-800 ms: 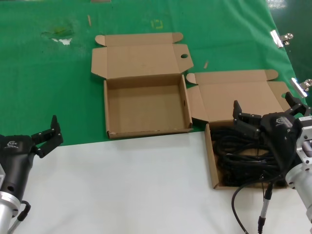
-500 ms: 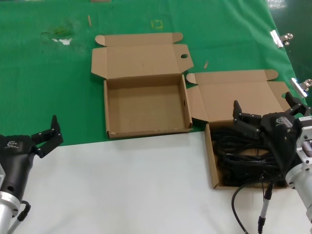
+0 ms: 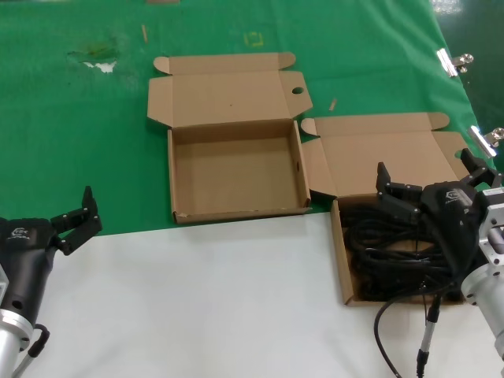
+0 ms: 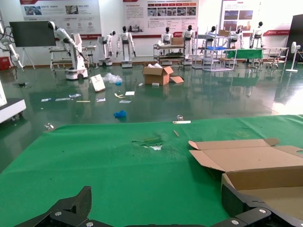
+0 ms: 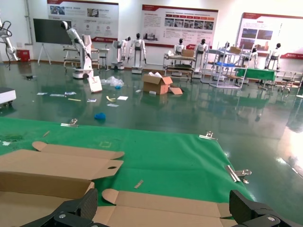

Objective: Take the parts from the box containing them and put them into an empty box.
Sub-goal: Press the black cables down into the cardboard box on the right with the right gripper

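Nothing is moving between the earlier frames and this one; both arms are sitting where they were. Your right claw (image 3: 429, 183) is hovering with its fingers spread wide over the far edge of the box containing the parts (image 3: 340, 260), above the parts (image 3: 386, 256), gripping nothing. Its body is hiding the right half of that box and much of the black cable tangle, so you cannot count the bundles. Your left claw (image 3: 76, 222) is waiting, also spread, at the desk's (image 3: 236, 299) near left, where white surface meets green cloth (image 3: 71, 142). The empty box (image 3: 236, 169) is lying open between them, lid folded back. Each wrist view is showing only two fingertips (image 5: 83, 205) at the frame edge; the right one is catching both lids and metal clips (image 5: 236, 172), but no cables.
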